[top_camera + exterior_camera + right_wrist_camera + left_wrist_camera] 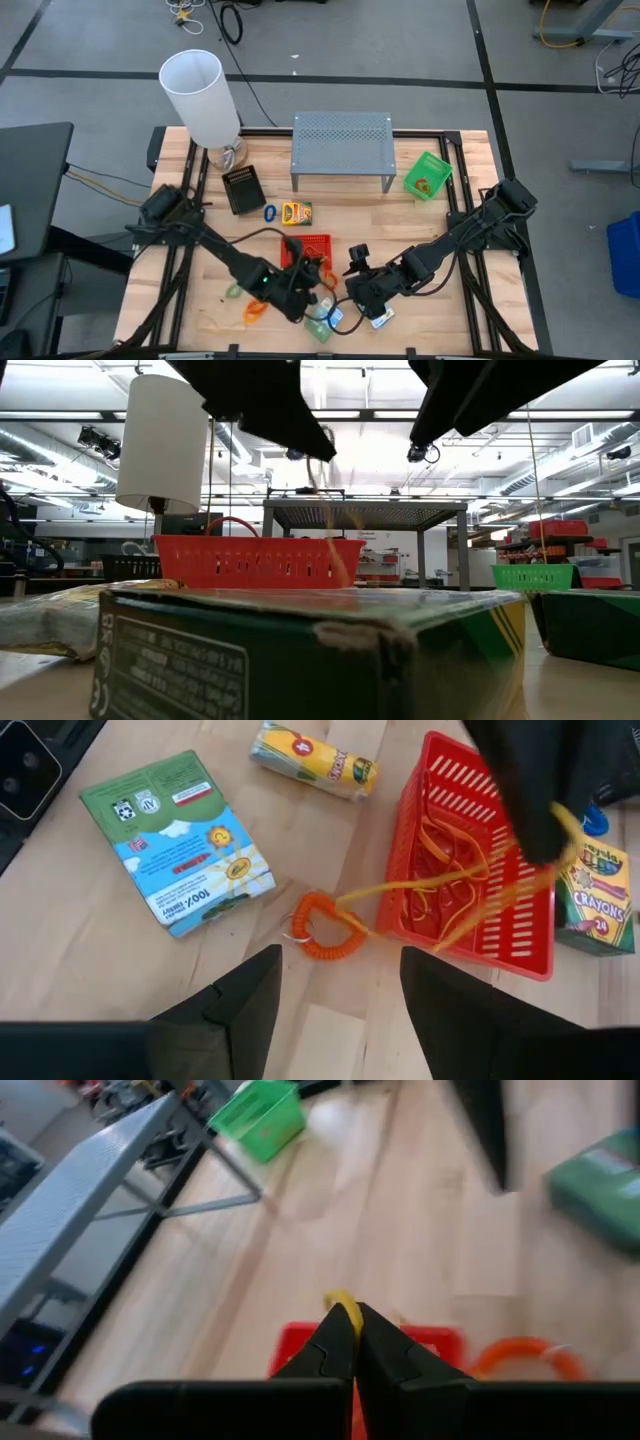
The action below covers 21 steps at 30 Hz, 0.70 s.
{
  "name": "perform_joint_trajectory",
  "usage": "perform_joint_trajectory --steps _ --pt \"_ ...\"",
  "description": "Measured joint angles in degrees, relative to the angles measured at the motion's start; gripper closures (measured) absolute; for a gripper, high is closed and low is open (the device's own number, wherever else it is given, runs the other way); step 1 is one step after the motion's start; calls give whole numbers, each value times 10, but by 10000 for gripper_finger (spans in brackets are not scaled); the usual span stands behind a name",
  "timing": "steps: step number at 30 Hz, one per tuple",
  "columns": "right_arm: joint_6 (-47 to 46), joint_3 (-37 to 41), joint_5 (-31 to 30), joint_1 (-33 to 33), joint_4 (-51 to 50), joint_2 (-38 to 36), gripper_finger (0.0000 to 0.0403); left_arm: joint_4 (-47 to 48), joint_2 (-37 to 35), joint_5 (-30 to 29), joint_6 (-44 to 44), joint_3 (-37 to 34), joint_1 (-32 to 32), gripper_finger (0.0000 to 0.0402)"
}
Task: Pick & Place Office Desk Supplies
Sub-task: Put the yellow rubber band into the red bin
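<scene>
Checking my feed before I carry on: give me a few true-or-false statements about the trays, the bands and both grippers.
1. The left gripper is shut on a yellow band. True.
2. The red tray is empty. False: thin bands lie in it.
3. The right gripper is open. True; it holds nothing.
4. The green tray sits under the grey stand. False: it stands beside the stand, near the table's right edge.
5. The orange coil lies inside the red tray. False: it lies on the table just outside it.
</scene>
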<state>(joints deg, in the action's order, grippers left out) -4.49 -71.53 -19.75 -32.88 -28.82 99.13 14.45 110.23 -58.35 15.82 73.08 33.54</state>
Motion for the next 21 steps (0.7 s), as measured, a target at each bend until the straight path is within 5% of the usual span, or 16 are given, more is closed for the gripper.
perform_joint_trajectory --steps 14,21 --pt "-1 0 0 0 -5 0 190 124 -45 -33 44 0 -13 401" --pt "-1 0 0 0 -5 0 190 -35 -69 80 -59 1 -9 401"
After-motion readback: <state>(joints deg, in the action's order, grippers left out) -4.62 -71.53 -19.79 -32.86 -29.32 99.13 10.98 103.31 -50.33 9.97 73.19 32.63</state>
